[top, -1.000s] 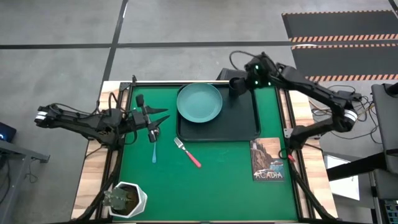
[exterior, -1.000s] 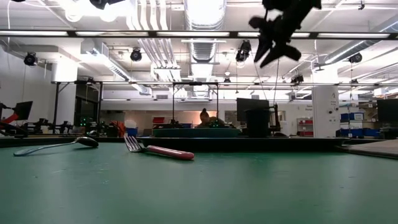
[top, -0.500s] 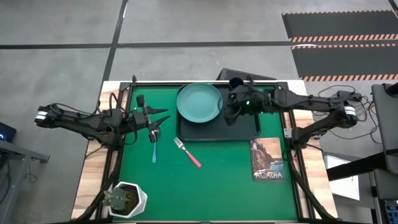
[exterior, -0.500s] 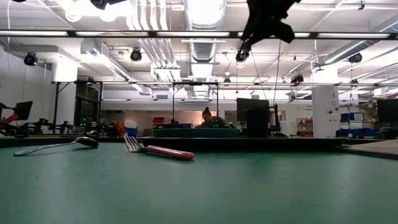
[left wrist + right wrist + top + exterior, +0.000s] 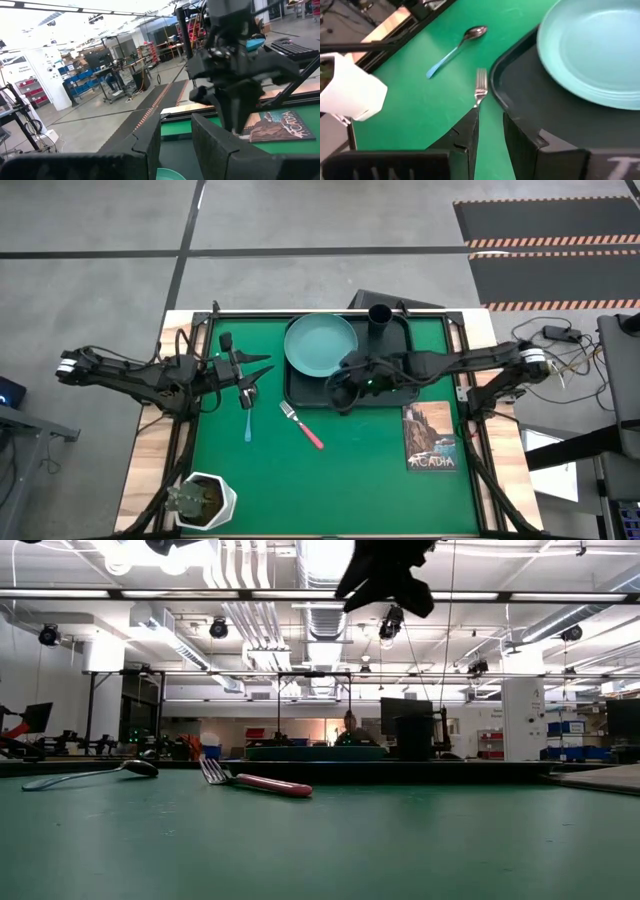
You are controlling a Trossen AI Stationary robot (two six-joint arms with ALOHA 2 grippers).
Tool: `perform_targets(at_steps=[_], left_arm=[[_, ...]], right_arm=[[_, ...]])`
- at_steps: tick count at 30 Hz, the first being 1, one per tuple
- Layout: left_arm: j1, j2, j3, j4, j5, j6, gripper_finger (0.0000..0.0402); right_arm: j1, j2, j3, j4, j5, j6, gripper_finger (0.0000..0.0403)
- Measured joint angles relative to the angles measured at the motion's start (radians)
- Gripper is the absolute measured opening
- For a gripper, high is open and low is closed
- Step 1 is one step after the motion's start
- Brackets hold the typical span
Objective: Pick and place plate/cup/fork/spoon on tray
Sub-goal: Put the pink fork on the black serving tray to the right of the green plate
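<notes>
The teal plate lies on the black tray, at its far left. The black cup stands upright on the tray's far right corner. The pink-handled fork and the blue-handled spoon lie flat on the green mat, the fork just in front of the tray's near left corner, the spoon left of the tray. My right gripper is open and empty, hovering high over the tray's near left corner; its wrist view shows the fork and spoon ahead. My left gripper is open and empty, waiting above the spoon's bowl.
A white hexagonal pot with a plant stands at the near left corner. The ACADIA book lies right of the fork, near the tray's near right corner. Open green mat lies between the fork and the book.
My right gripper has swung from beside the cup at the tray's far right corner toward the table's left and near edges, across the tray, and now hangs over the tray's near left corner, toward the fork. The cup stays standing on the tray.
</notes>
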Motion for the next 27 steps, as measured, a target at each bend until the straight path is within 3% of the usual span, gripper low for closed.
perform_targets(at_steps=[12, 27], left_arm=[[0.000, 0.000, 0.000, 0.000, 0.000, -0.001, 0.0091], [0.000, 0.000, 0.000, 0.000, 0.000, -0.001, 0.0091]], right_arm=[[0.096, 0.255, 0.170, 0.002, -0.002, -0.078, 0.0075], [0.152, 0.438, 0.196, 0.035, -0.001, -0.104, 0.0075]])
